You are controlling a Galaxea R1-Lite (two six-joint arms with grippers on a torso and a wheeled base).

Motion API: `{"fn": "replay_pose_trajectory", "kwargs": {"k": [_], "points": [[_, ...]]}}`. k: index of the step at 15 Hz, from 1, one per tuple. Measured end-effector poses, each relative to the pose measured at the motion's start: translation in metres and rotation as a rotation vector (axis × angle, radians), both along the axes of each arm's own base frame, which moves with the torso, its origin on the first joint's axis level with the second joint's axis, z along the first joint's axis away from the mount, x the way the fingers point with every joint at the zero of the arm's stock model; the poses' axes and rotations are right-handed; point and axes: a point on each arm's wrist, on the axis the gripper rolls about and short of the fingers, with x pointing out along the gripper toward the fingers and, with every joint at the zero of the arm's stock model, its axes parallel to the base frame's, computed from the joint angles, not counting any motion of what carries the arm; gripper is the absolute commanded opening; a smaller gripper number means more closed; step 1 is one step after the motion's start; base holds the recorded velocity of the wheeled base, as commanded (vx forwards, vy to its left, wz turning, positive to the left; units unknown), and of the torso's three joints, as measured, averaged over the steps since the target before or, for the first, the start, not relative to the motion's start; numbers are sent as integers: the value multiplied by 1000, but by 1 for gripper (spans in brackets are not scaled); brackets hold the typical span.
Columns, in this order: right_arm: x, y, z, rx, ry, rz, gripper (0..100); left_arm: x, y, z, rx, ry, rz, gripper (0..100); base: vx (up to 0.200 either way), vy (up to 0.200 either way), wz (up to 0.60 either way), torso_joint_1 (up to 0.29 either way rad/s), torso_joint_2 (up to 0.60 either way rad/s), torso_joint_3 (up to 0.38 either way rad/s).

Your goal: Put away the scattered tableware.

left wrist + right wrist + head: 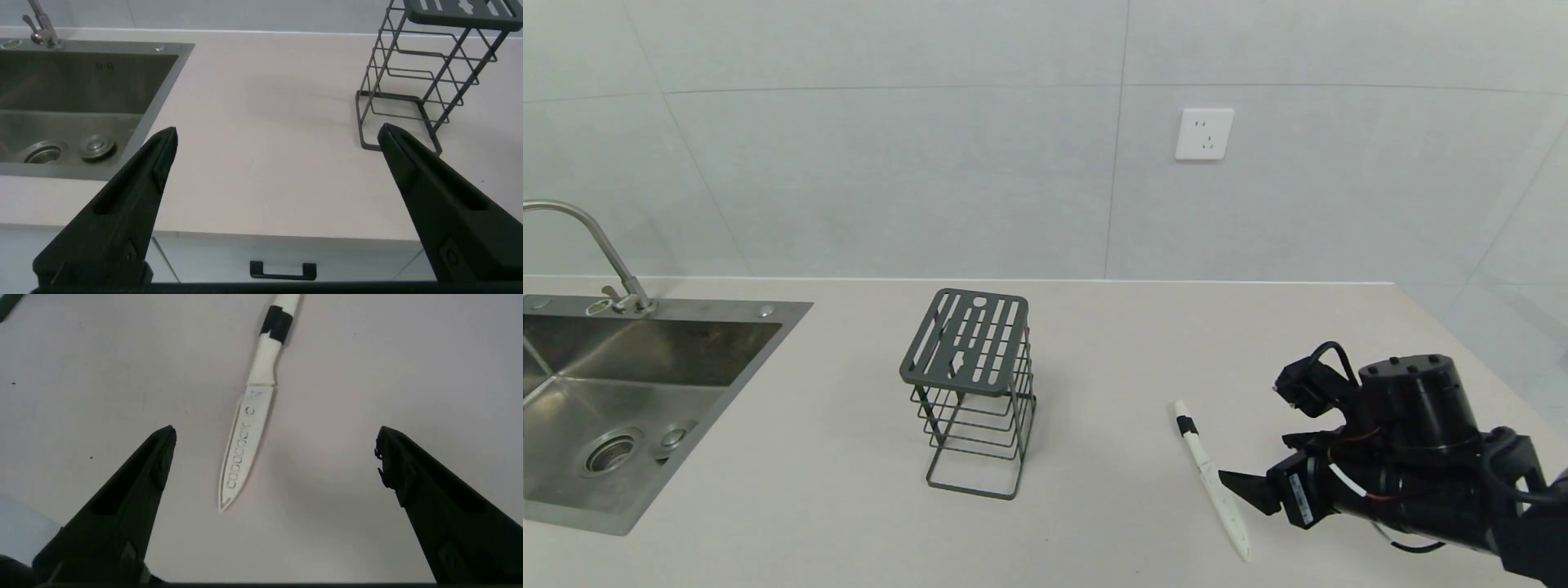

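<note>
Head view: you have the white knife (1211,478) lying flat on the countertop (1094,343), well right of the wire rack (972,392), with the right gripper (1241,487) just beside its blade; the sink (727,314) sits far left. Left wrist view: your left gripper (278,135) hangs spread wide above the countertop's near edge. Right wrist view: its 2 fingers stand apart above the knife, gripping nothing.
</note>
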Motion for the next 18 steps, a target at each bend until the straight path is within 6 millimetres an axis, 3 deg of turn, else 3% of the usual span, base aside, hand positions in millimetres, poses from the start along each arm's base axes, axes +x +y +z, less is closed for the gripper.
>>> {"fn": "replay_pose_trajectory", "kwargs": {"k": [18], "points": [[42,31,-61,-90,108,-64,100,0,0,0,0,0,0,100,0,0,0,0,0,0]]}}
